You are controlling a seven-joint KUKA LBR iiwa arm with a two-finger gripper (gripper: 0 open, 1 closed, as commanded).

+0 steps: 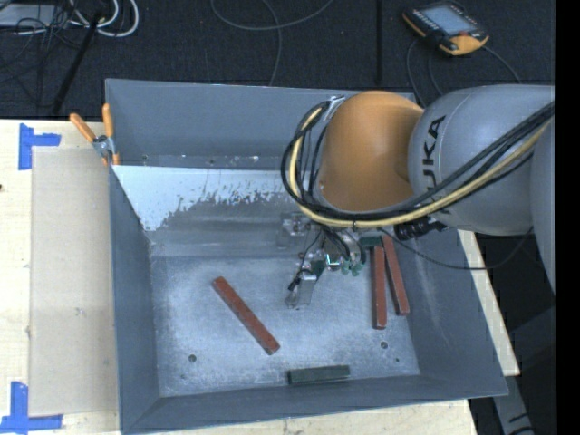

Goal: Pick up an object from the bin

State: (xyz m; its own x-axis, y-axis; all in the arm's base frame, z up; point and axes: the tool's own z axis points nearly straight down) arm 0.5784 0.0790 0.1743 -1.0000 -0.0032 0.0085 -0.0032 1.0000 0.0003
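My gripper (301,290) hangs near the middle of the bin, under the orange cover, with its tip low over the bare floor. A flat reddish-brown bar (246,314) lies slantwise on the floor just to its left, apart from it. To the right of the gripper two long reddish-brown sticks (388,279) lie side by side, running toward the bin's front.
A small dark grey flat bar (318,375) lies by the front wall of the bin. The arm and its cables cover the bin's back right part. Bare floor shows at the bin's left.
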